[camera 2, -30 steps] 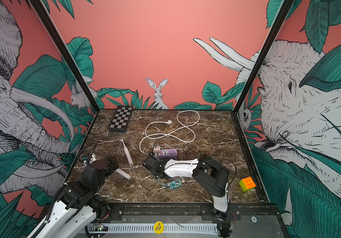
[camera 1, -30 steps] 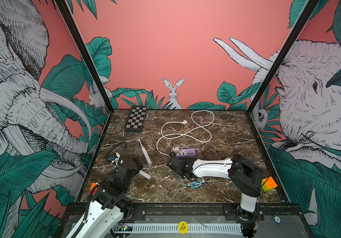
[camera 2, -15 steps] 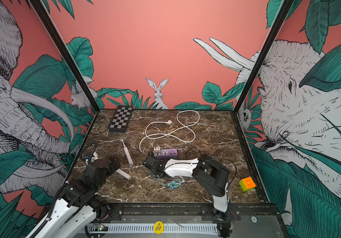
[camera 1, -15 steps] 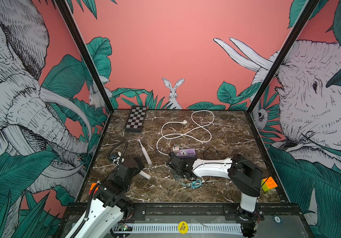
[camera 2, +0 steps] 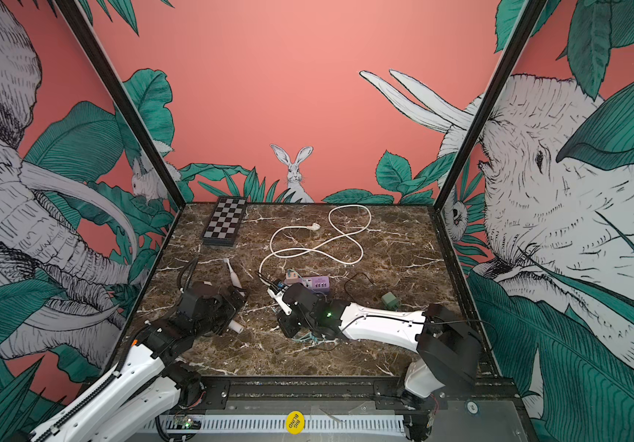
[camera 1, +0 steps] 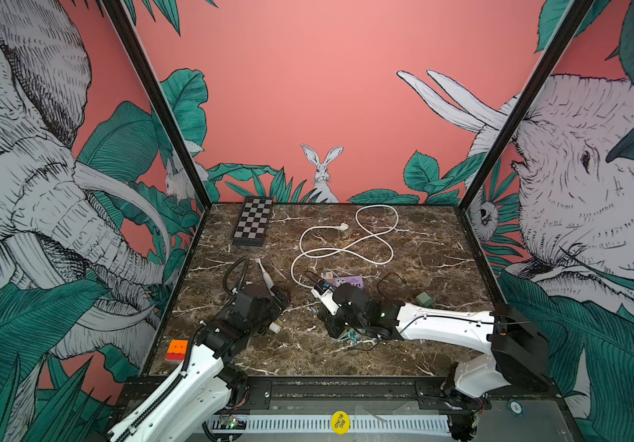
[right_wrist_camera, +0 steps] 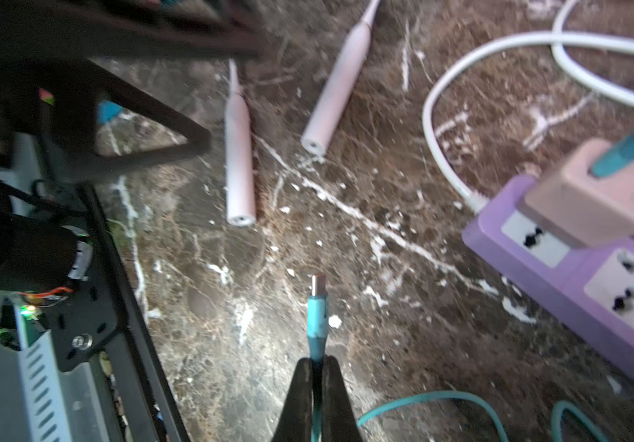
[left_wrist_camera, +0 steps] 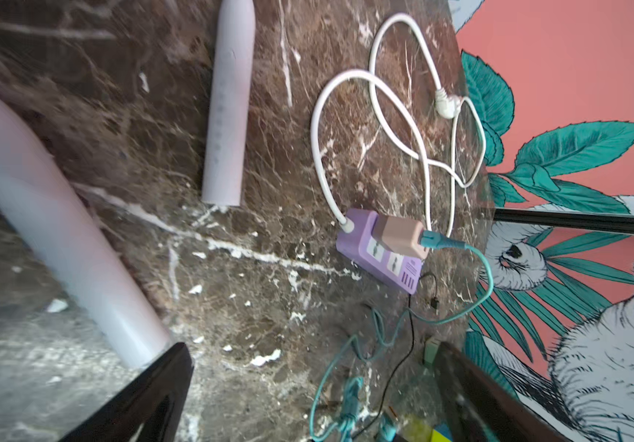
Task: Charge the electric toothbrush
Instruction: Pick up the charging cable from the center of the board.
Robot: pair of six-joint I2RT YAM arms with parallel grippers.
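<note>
Two pale pink electric toothbrushes lie on the marble table. The nearer toothbrush (left_wrist_camera: 51, 214) (right_wrist_camera: 239, 160) runs under my left gripper (camera 1: 271, 306), and only its butt end (camera 1: 274, 327) shows in both top views. The farther toothbrush (camera 1: 267, 277) (right_wrist_camera: 336, 88) lies just beyond it. My left gripper (left_wrist_camera: 315, 386) is open with nothing between its fingers. My right gripper (right_wrist_camera: 317, 363) is shut on the teal charging cable, whose plug (right_wrist_camera: 317, 306) sticks out ahead of the jaws, pointing toward the toothbrushes. The cable (left_wrist_camera: 487, 283) runs from a pink adapter (left_wrist_camera: 399, 235) in the purple power strip (camera 1: 348, 283).
The strip's white cord (camera 1: 346, 245) loops across the middle and back of the table. A chessboard (camera 1: 253, 225) lies at the back left, a green adapter (camera 1: 423, 298) with a thin black wire to the right, an orange cube (camera 1: 176, 350) at the front left edge.
My right gripper has shut on the teal cable just behind its plug. My left arm has moved a little forward and right over the nearer toothbrush, still open.
</note>
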